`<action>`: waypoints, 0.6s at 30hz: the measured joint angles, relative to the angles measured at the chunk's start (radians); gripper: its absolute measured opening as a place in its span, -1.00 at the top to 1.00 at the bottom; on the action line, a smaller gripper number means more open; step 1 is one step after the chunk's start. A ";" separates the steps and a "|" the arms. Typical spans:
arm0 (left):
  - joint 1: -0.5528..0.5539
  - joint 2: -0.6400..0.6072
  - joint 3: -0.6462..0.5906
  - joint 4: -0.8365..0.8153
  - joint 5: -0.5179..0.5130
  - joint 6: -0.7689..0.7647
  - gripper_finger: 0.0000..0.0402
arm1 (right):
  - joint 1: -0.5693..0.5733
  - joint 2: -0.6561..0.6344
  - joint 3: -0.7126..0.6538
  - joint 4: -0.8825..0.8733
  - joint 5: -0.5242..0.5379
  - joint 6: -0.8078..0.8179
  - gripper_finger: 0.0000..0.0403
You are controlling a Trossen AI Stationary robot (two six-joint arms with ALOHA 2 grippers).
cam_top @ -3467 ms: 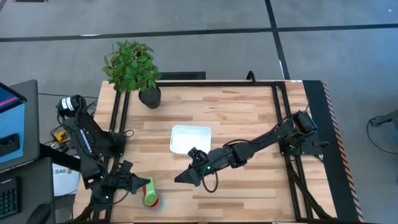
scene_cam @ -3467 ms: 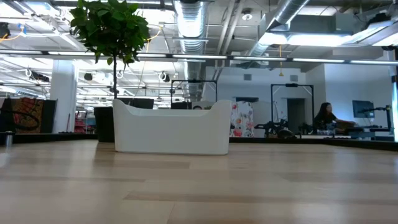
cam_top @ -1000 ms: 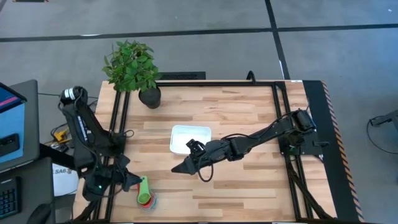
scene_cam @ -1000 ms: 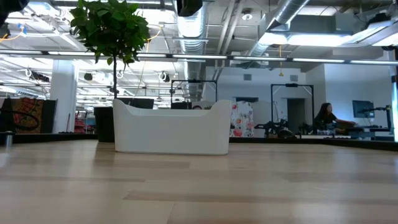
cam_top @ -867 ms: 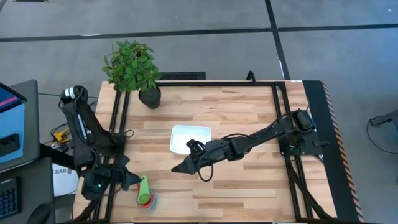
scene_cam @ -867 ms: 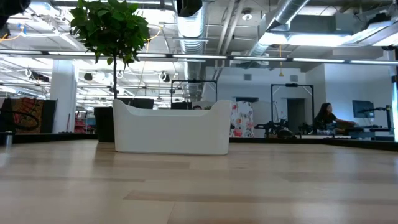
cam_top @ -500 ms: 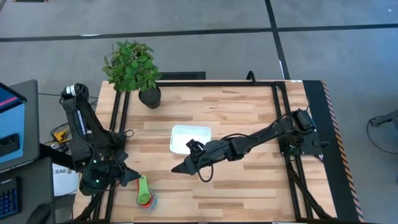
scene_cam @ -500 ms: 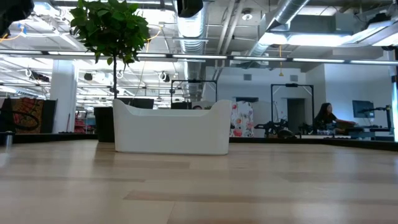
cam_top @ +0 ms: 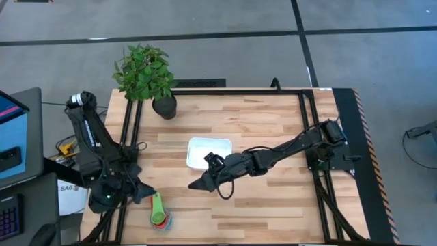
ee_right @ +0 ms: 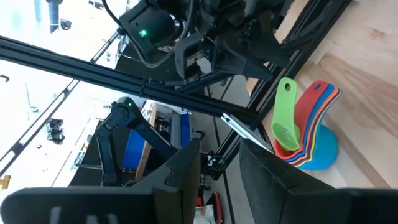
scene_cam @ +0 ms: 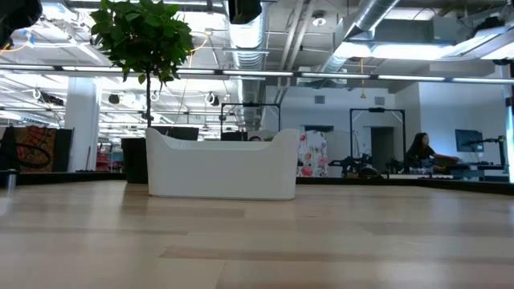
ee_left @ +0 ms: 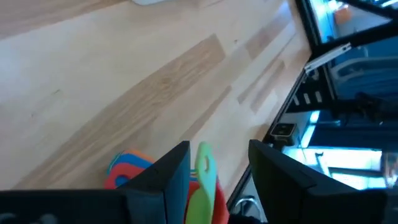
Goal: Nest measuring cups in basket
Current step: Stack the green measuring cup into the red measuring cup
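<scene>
Several measuring cups sit nested in one stack (cam_top: 162,217) on the table near its front left corner, a light blue cup (ee_right: 320,152) at the bottom and the green cup (ee_right: 286,118) on top. The green handle (ee_left: 204,163) points toward my left gripper (cam_top: 145,194), which hovers open just above and behind its free end. The white basket (cam_top: 209,152) stands at mid-table, its hollow bare where it shows. My right gripper (cam_top: 196,185) hangs open over the table just in front of the basket, nothing between its fingers (ee_right: 180,180), facing the stack.
A potted plant (cam_top: 145,75) in a black pot (cam_top: 164,106) stands at the far left of the table. Black frame rails (cam_top: 128,137) run along the left and right sides. Bare wood lies between the stack and the basket.
My left gripper has drawn a little up and back from the stack, toward the table's left edge. It has let go of the green cup, whose handle has swung left on the stack. My right arm has shifted a little toward the back.
</scene>
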 joint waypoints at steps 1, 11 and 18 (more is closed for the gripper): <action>0.011 0.000 0.000 0.006 0.016 0.022 0.25 | -0.002 0.000 0.000 -0.001 -0.002 0.000 0.32; 0.134 0.058 0.000 -0.014 0.298 0.148 0.25 | -0.019 0.000 0.000 -0.002 -0.029 0.000 0.34; 0.144 0.074 0.000 -0.051 0.396 0.122 0.25 | -0.017 0.000 0.000 -0.002 -0.030 0.000 0.34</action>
